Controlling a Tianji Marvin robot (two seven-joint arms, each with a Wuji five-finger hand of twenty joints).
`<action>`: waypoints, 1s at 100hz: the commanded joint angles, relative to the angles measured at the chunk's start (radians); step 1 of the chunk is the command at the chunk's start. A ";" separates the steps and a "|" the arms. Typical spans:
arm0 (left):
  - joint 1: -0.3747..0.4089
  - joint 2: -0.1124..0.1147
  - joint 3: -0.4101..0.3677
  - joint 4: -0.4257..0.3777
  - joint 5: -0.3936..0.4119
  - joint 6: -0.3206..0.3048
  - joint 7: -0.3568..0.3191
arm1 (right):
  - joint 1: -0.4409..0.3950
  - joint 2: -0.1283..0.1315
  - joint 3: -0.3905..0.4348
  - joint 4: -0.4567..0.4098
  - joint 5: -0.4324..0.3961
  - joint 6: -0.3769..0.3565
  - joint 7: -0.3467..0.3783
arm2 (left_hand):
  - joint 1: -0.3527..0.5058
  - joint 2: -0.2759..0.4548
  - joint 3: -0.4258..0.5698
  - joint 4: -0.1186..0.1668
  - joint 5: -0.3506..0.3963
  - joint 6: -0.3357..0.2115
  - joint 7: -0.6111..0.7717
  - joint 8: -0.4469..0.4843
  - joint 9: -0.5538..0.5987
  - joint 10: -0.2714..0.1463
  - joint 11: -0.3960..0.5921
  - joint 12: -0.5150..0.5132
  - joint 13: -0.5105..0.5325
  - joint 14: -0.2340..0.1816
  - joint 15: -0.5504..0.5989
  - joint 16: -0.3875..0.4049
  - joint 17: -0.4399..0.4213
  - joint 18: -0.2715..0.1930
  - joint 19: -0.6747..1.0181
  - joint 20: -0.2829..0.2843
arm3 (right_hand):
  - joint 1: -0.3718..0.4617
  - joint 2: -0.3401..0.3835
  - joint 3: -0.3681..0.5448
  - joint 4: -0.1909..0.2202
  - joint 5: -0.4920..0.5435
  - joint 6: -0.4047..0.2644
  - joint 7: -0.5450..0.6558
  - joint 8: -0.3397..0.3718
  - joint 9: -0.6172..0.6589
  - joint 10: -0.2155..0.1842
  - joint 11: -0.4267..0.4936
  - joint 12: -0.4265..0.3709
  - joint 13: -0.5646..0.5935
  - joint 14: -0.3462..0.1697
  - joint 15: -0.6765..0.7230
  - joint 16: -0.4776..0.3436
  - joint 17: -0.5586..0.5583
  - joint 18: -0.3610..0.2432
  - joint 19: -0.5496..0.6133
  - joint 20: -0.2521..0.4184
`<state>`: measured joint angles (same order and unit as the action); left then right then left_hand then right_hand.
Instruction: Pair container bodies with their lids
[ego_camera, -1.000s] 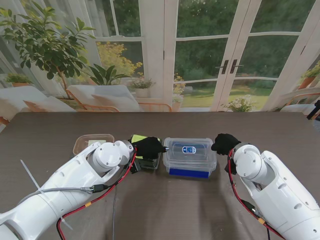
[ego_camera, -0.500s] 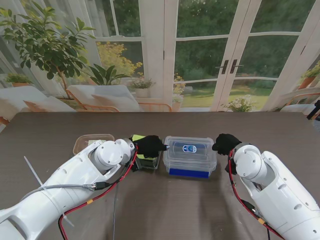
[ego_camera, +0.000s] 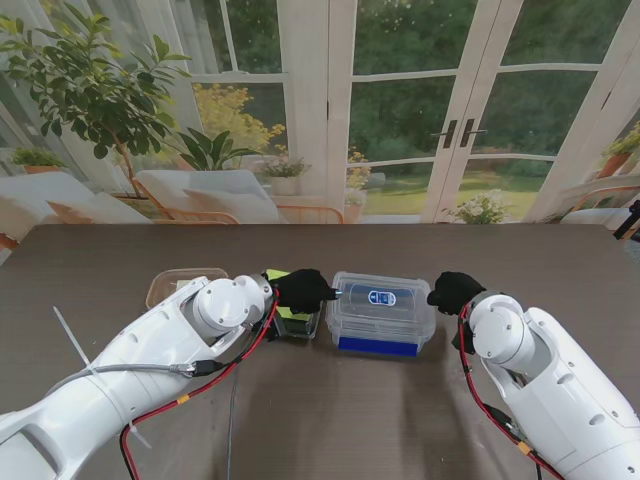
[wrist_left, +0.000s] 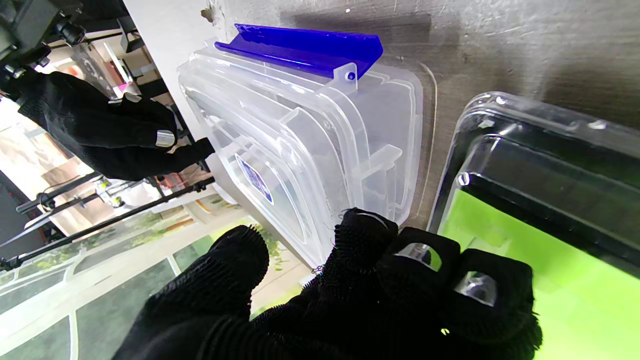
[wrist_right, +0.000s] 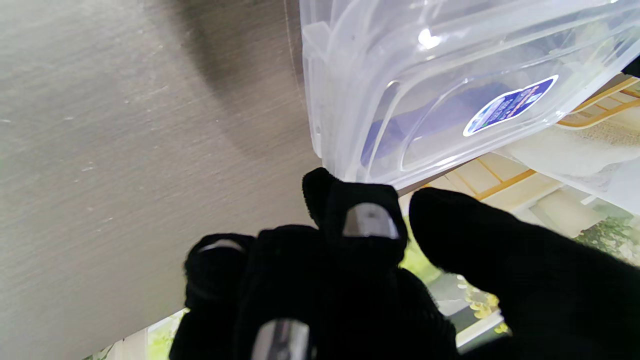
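Left hand (ego_camera: 299, 290) hides the green-lidded box (ego_camera: 297, 318); both hands' fingers curled, whether gripping the clear container (ego_camera: 381, 312) unclear.

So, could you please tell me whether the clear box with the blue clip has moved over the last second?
Yes, slightly: the clear box has shifted toward my right, away from the green-lidded container.

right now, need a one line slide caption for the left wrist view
Left hand at the edge of a lidded clear container with a blue latch, beside a green-lidded container.
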<state>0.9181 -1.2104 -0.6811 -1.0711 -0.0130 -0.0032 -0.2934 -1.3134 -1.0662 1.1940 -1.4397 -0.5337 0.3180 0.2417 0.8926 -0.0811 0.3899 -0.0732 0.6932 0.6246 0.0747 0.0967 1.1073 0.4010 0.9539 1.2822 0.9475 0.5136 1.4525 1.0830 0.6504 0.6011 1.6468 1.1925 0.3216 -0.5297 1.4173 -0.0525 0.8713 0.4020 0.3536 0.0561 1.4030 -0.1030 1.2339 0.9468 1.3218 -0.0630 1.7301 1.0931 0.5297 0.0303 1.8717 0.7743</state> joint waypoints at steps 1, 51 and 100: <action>0.001 -0.012 0.000 -0.020 -0.002 0.003 -0.028 | -0.014 -0.010 -0.009 -0.012 0.004 -0.008 0.018 | -0.028 -0.033 0.006 0.007 -0.004 -0.165 -0.028 -0.017 -0.019 0.018 0.003 -0.004 -0.016 0.051 0.005 0.019 -0.013 -0.046 0.009 0.024 | -0.001 0.007 0.100 -0.001 -0.010 -0.293 0.002 0.006 0.044 0.028 0.011 -0.003 -0.002 -0.113 0.072 -0.004 0.675 0.014 0.222 -0.017; 0.031 0.011 -0.021 -0.062 0.033 0.046 -0.040 | -0.028 -0.013 -0.009 -0.013 -0.004 -0.026 -0.002 | -0.023 -0.030 -0.004 0.007 -0.016 -0.146 -0.033 -0.019 -0.020 0.023 -0.005 -0.011 -0.018 0.056 0.000 0.017 -0.018 -0.044 0.006 0.026 | -0.003 0.005 0.102 -0.001 -0.010 -0.294 0.008 0.009 0.044 0.027 0.013 -0.004 -0.002 -0.114 0.073 -0.003 0.675 0.016 0.222 -0.019; 0.043 0.021 -0.036 -0.081 0.049 0.068 -0.044 | -0.029 -0.013 -0.012 -0.014 -0.008 -0.027 -0.005 | -0.021 -0.027 -0.014 0.007 -0.037 -0.134 -0.038 -0.022 -0.023 0.026 -0.010 -0.014 -0.020 0.060 -0.004 0.018 -0.021 -0.042 0.002 0.030 | -0.003 0.005 0.102 0.000 -0.014 -0.291 0.020 0.015 0.044 0.029 0.015 -0.006 -0.002 -0.112 0.073 -0.001 0.674 0.023 0.222 -0.021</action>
<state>0.9546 -1.1890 -0.7120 -1.1390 0.0296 0.0591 -0.3160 -1.3315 -1.0668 1.1955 -1.4466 -0.5428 0.2989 0.2155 0.8924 -0.0811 0.3899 -0.0732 0.6712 0.5719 0.0270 0.0699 1.0890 0.4012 0.9432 1.2715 0.9301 0.5150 1.4504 1.0831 0.6342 0.5983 1.6429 1.1942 0.3217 -0.5297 1.4173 -0.0525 0.8668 0.4023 0.3470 0.0554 1.4028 -0.1035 1.2337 0.9467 1.3218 -0.0634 1.7301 1.0931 0.5296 0.0321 1.8724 0.7743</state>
